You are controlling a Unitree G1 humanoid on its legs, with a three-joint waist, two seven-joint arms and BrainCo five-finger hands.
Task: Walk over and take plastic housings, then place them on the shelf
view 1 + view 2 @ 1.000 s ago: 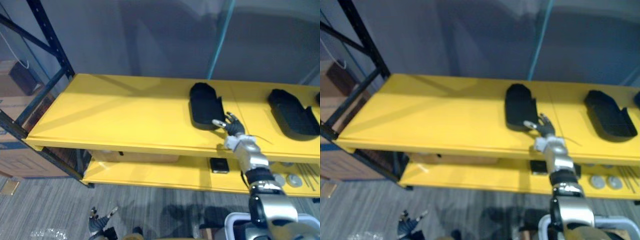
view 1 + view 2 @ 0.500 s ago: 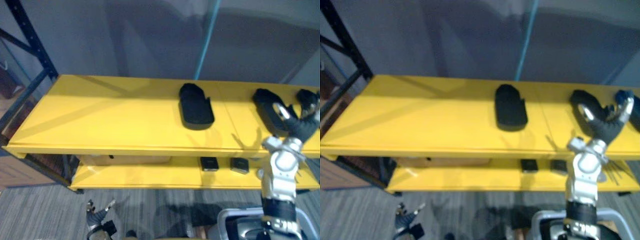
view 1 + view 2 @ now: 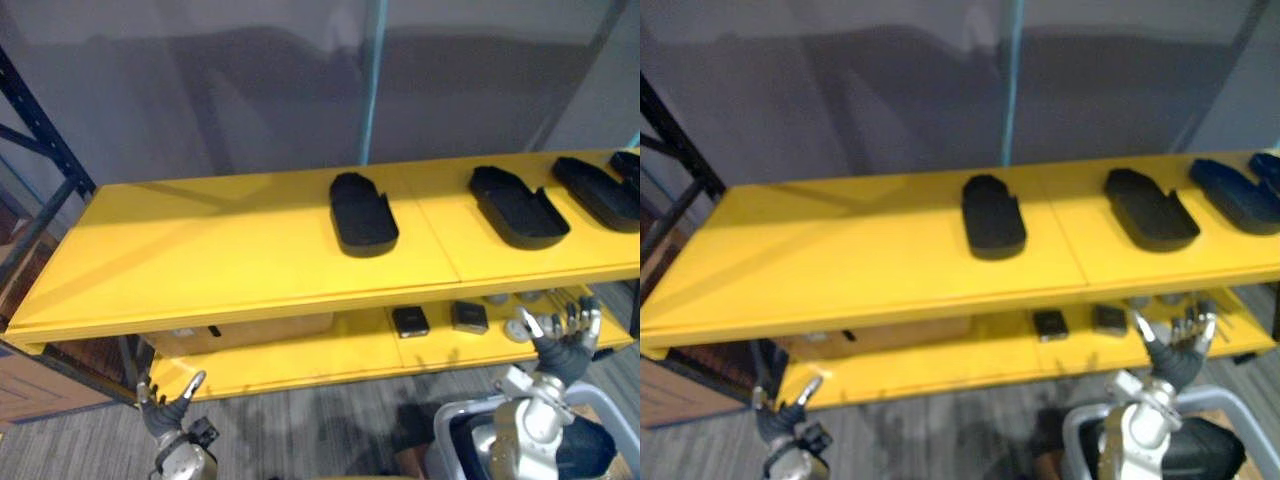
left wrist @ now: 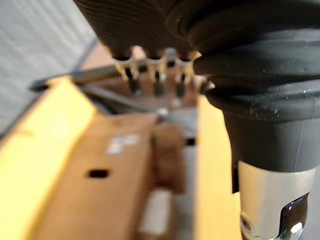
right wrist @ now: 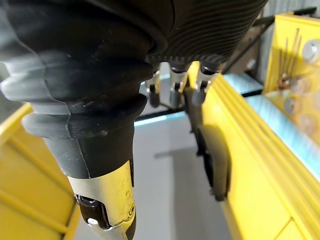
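Right hand [image 3: 565, 345] spread and empty, low before the yellow shelf [image 3: 220, 260], four black plastic housings [image 3: 362, 212] [image 3: 515, 205] [image 3: 598, 192] lying on its top level above and beyond that hand, left hand [image 3: 165, 412] apparently relaxed open, far alongside

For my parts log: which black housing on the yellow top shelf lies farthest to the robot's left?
The housing lying alone, left of the shelf board's seam; the other housings all lie right of that seam.
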